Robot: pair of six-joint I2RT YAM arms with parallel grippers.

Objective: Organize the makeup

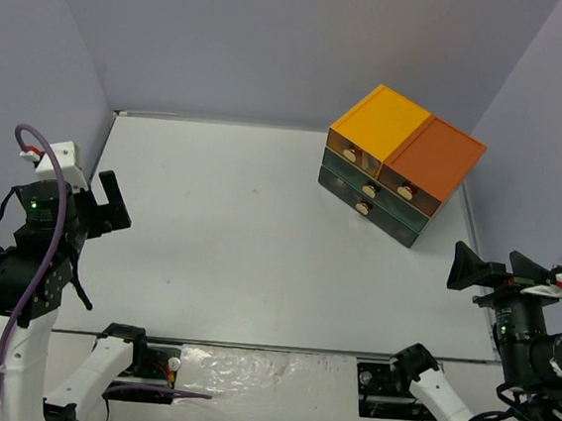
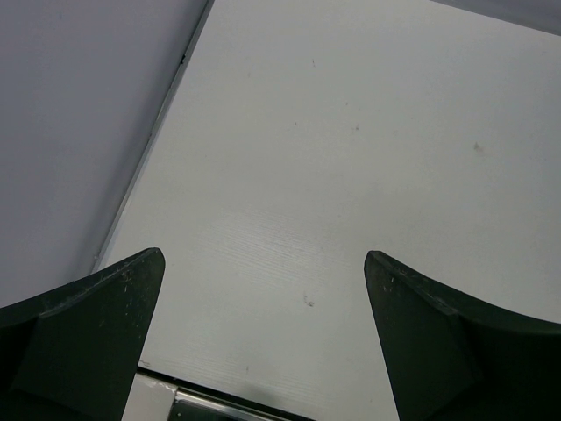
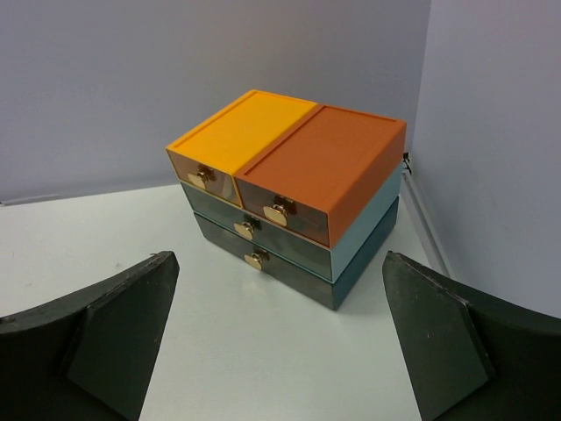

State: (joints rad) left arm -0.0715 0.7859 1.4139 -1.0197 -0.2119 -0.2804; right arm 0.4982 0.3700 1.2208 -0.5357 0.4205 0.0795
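I'm moving both arms, raised high at the left and right sides. The left gripper (image 2: 263, 263) and right gripper (image 3: 278, 259) are gaping wide, gripping nothing. I'm seeing no makeup anywhere on the table (image 1: 237, 256) — it may be sitting inside the shut drawer box (image 3: 320, 167) at the far right. Tugging its small gold knobs (image 3: 279, 210) could drag the whole stacked box — or the fingers could slip off.
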